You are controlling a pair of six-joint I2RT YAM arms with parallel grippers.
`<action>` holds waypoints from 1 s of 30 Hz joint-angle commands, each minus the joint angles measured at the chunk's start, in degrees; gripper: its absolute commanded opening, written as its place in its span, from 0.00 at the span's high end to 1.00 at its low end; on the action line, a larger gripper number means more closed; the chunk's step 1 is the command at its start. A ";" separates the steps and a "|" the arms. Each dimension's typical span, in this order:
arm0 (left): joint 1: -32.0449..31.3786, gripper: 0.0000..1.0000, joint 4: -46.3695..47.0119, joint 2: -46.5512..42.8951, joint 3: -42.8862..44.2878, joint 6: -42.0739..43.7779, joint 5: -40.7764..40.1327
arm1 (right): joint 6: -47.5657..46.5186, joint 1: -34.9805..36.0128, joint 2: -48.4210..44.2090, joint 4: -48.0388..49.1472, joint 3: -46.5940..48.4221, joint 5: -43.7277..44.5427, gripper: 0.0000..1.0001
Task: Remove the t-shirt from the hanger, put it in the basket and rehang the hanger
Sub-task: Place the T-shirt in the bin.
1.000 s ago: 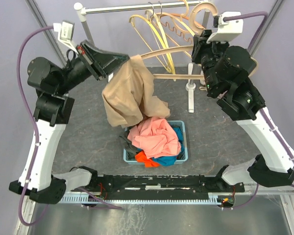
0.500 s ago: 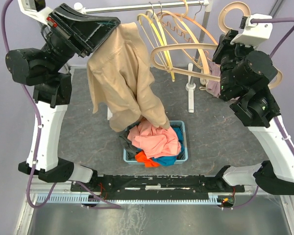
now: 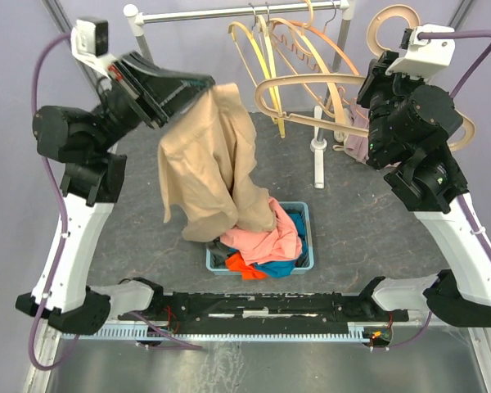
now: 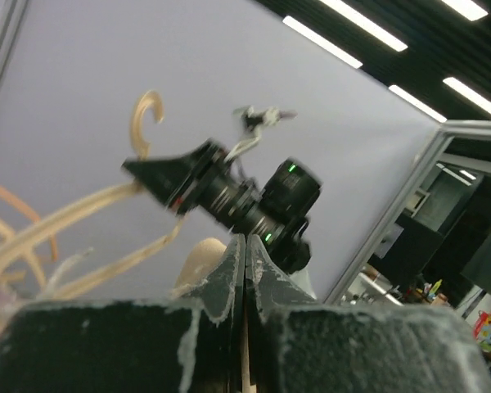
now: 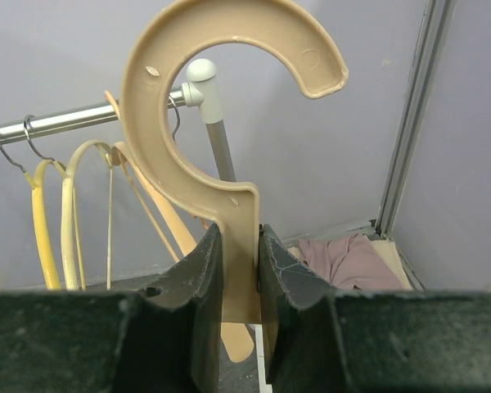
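T-shirt: tan, crumpled, hanging in long vertical folds in the air above the left-centre of the table. Its top edge is bunched at the left gripper. Its lower end drapes onto the left side of the basket, touching the salmon clothes piled there. The basket sits at the middle of the table's near edge. The t-shirt is well apart from the hanger.

Left gripper: fingers pressed together, pinching the top of the t-shirt. In the wrist view the fingers meet along one line, with a tan lump of cloth just behind them.

Right gripper: clamped on the neck of the hanger, with the hook standing upright above the fingers. It is held high over the table's far right part, and the hanger's arms reach left towards the rail.

Hard to make out:
- The neck and sleeves of the t-shirt cannot be told apart in the folds.
- The left wrist view is blurred; the cloth inside the pinch shows only as a thin seam.
- The basket's left rim is covered by the t-shirt.
- The spare hangers on the rail overlap, so no count is possible.
- A pink cloth at the far right corner is partly hidden by the right arm.
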 commanded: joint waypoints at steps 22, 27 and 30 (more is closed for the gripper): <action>-37.87 0.97 -48.31 -10.82 -21.78 35.26 -51.41 | -0.91 -0.37 1.09 -1.05 3.79 -1.25 0.96; -48.81 0.97 -56.87 -6.58 -22.03 31.13 -67.56 | -0.93 -0.76 1.40 -0.98 3.89 -1.51 0.96; -50.13 0.97 -59.35 -6.81 -26.06 27.55 -73.02 | -0.74 -1.08 1.35 -1.04 3.92 -1.93 0.96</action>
